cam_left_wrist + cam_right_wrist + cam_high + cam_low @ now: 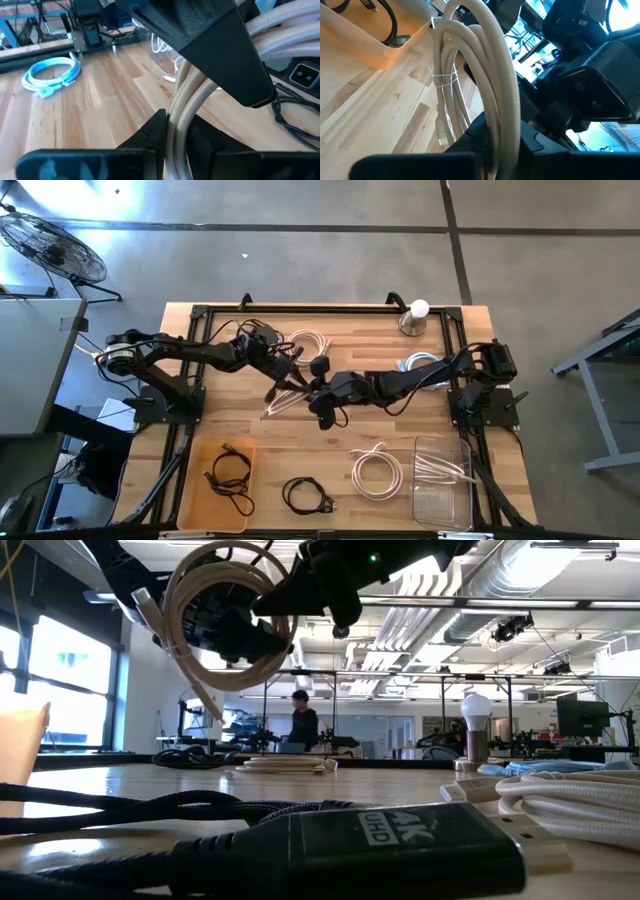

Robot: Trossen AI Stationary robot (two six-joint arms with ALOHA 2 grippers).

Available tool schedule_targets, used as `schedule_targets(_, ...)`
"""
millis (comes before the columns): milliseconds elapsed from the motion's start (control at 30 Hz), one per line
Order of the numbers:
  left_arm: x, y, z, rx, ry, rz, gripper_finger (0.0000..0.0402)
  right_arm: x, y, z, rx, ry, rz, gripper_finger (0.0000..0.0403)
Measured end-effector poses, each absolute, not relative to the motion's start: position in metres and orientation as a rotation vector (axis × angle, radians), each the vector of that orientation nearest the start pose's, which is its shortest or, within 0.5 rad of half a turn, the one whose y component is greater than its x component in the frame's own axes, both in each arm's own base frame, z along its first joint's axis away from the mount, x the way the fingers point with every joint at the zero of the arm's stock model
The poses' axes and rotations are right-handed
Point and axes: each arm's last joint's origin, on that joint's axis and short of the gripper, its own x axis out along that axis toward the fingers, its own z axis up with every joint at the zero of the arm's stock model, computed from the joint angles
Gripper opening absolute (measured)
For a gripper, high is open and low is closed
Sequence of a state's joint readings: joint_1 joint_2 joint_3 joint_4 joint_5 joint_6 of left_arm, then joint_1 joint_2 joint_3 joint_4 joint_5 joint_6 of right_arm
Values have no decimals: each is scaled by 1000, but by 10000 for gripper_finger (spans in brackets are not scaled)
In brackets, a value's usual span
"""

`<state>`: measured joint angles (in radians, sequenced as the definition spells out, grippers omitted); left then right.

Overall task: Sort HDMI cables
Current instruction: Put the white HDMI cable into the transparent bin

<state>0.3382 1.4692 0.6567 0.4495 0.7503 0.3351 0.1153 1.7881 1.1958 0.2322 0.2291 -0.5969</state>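
A: In the high view, both arms meet over the middle of the table. The left gripper (283,380) and the right gripper (318,392) both hold one cream cable coil (282,396) in the air. What can go wrong?

B: Two claws on one coil can pull against each other, so the loops may stretch or slip out. The clear bin (441,478) at the near right already has pale cables, and the tan tray (218,480) at the near left has a black one. A second cream coil (377,471) and a black coil (305,495) lie between them, near the front.

A: And the low view?

B: The coil hangs high above the wood, with one plug end dangling. If it falls, it can land on other cables.

A: The left wrist view?

B: The left fingers (152,142) are clamped on two cream strands. A blue coil (50,75) lies far off.

A: The right wrist view?

B: The right fingers (475,135) are closed on the same coil near its tie; the thin tie can catch.
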Motion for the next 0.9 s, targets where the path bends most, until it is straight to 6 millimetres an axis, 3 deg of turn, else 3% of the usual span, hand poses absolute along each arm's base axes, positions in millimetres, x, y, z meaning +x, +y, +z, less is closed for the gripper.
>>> schedule_targets(333,278,76,200,176,202,-513,58,401,41,241,-650,375,3,32)
schedule_targets(700,280,79,198,183,248,-372,58,400,39,238,-656,412,-14,32)
schedule_targets(900,281,76,198,230,245,-380,58,400,39,237,-647,417,-5,32)
